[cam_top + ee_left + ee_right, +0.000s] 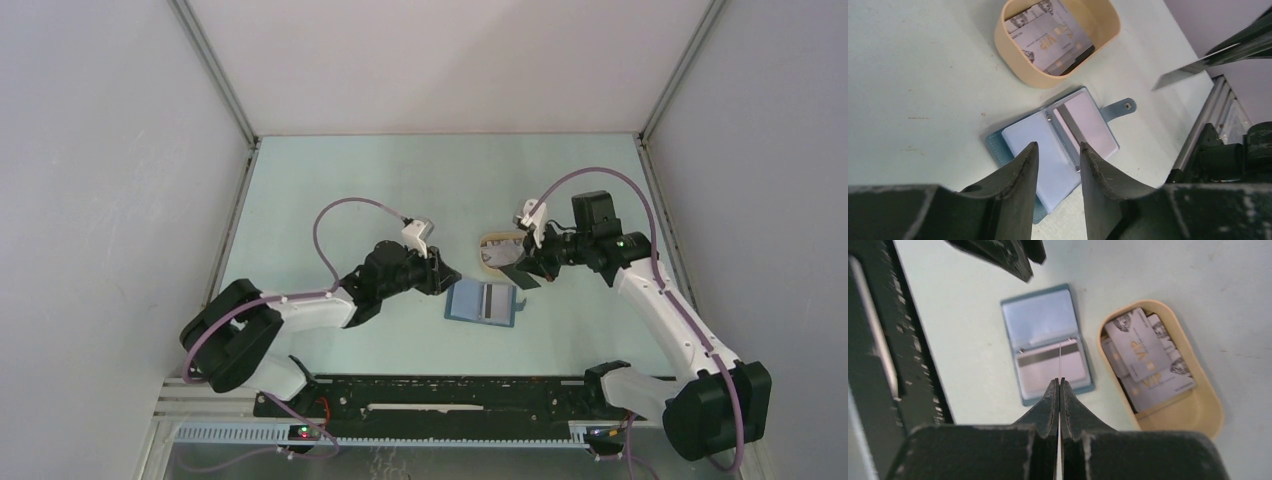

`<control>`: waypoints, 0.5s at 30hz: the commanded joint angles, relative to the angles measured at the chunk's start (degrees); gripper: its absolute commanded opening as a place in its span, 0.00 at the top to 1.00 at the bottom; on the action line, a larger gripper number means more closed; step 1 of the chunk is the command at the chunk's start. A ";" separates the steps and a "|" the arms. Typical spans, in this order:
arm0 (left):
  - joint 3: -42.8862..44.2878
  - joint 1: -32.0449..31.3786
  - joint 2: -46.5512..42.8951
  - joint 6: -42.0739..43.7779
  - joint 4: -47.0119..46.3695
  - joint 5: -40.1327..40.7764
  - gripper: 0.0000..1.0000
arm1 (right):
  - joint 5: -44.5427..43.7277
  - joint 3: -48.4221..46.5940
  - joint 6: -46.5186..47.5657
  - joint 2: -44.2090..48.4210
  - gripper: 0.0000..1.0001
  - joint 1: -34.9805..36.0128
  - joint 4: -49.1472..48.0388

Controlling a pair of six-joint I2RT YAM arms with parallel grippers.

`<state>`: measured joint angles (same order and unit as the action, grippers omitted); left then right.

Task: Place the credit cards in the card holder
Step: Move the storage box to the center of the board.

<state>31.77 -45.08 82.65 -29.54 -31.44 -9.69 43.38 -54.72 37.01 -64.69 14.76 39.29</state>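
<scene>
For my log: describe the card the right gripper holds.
On the pale green table, find the open teal card holder beside the beige oval tray. Over it the right gripper pinches one grey credit card. Unlike the tray's cards, it hangs in the air.

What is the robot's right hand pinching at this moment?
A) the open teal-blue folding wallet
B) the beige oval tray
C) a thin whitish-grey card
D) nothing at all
C: the right hand is shut on a thin whitish-grey card, while the open teal-blue folding wallet and the beige oval tray lie untouched on the table.
</scene>
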 commanded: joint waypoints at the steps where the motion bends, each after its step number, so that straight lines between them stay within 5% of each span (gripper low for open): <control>1: -0.87 0.14 -0.76 -2.13 -6.95 -3.66 0.58 | -4.66 3.72 13.68 4.03 1.00 0.47 -2.86; 15: 10.45 1.74 13.30 -7.96 -3.99 4.88 0.65 | -16.97 10.51 25.93 6.93 1.00 1.94 -4.52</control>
<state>38.17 -44.47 94.65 -35.90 -36.01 -9.32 31.68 -45.84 58.33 -57.39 15.38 36.95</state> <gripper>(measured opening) 0.354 0.007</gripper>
